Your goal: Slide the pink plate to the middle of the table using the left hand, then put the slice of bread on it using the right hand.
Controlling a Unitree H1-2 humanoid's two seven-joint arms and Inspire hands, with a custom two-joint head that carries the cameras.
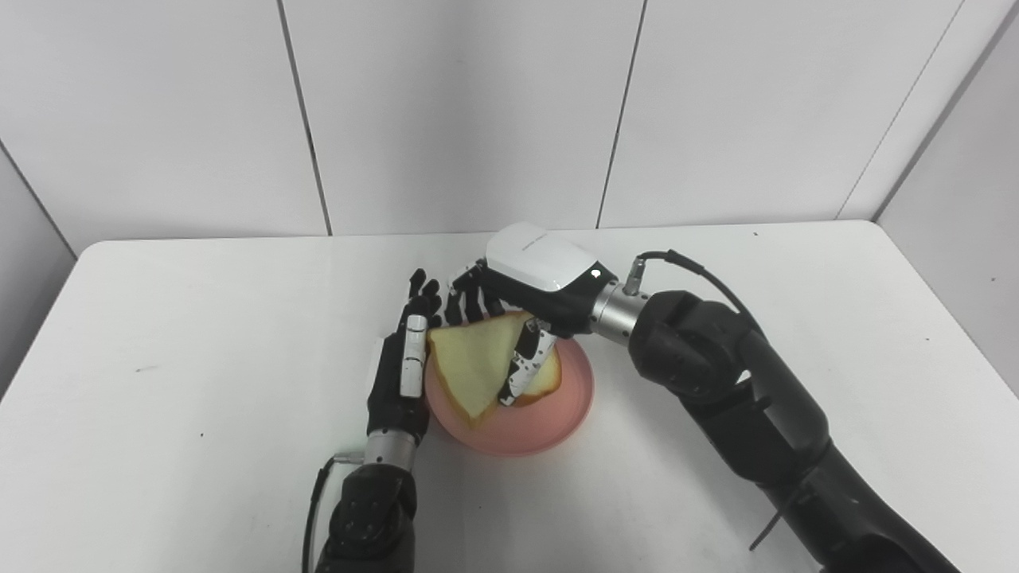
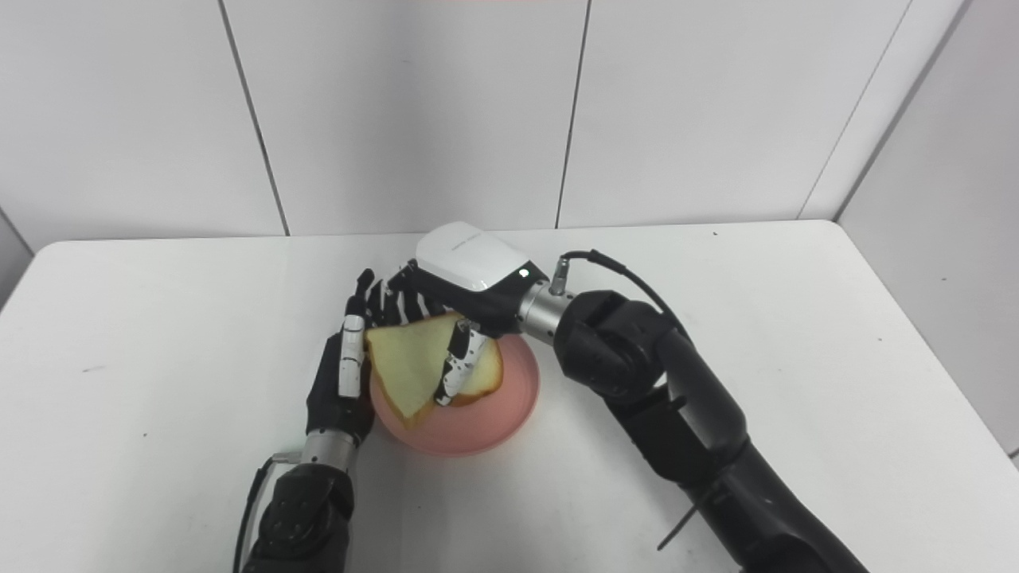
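The pink plate (image 1: 557, 414) sits near the middle of the white table. Over it, the slice of bread (image 1: 470, 358) is tilted, its lower corner touching the plate. My right hand (image 1: 525, 318) is shut on the bread, thumb across its face and fingers behind its top edge. My left hand (image 1: 402, 366) stands upright against the plate's left rim, fingers straight and apart, holding nothing. In the right eye view the bread (image 2: 406, 358) leans toward the left hand (image 2: 342, 374).
The white table (image 1: 199, 334) runs to a white panelled wall at the back. Its right edge lies near a grey side wall. My right forearm (image 1: 740, 398) crosses the table's right half.
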